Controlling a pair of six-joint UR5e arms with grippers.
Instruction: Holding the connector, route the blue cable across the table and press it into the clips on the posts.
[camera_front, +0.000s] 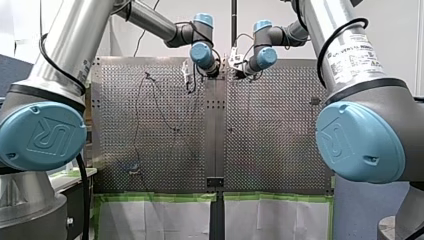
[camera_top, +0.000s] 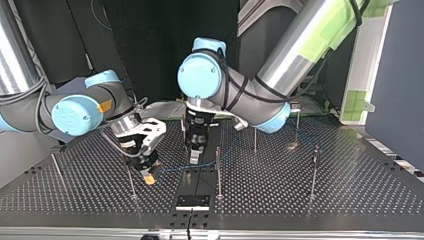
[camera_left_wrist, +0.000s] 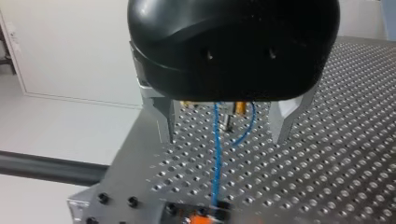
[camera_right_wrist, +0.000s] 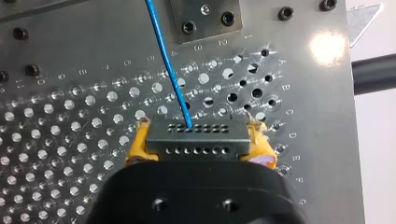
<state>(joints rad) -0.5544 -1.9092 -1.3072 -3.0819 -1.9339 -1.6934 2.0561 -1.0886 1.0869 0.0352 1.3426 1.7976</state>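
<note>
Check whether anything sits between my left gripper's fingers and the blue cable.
Nothing visible does. In the left wrist view the blue cable runs through the gap between the left gripper's open fingers, touching neither, above the perforated table. The right gripper is shut on the connector.

Bright light leaves a glare spot on the table (camera_right_wrist: 328, 46); the top view's background lies dark.

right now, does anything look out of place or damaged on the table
Nothing stands out. My right hand grips the connector squarely, the cable leaves it straight, and my left hand sits open astride the cable.
</note>
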